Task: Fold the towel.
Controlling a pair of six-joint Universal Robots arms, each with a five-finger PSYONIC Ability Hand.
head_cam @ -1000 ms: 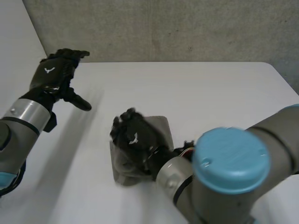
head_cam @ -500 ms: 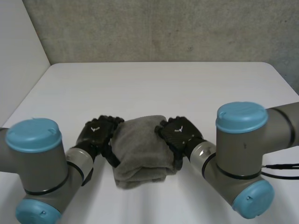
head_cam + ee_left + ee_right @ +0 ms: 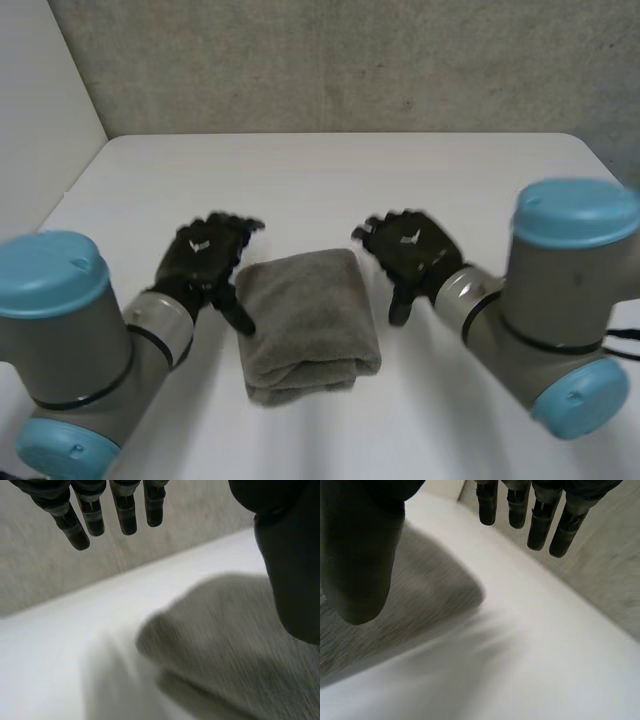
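A grey towel [image 3: 308,322] lies folded into a thick pad on the white table [image 3: 330,180], its layered edges toward me. My left hand [image 3: 205,260] hangs just off the towel's left side, fingers straight, holding nothing. My right hand [image 3: 412,250] is a little off the towel's right side, also with straight fingers and empty. In the left wrist view the towel [image 3: 235,640] lies below the thumb [image 3: 290,555] with the fingers [image 3: 125,510] spread above bare table. In the right wrist view a towel corner [image 3: 435,590] lies beside the thumb [image 3: 360,555], apart from the fingers [image 3: 540,515].
A grey wall [image 3: 340,60] rises behind the table's far edge. A lighter panel [image 3: 40,110] stands at the left side. Bare tabletop stretches beyond the towel and to both sides of it.
Both hands have drawn away from the towel's sides, the left one only a little and the right one rightward and farther off. The towel stays folded in place.
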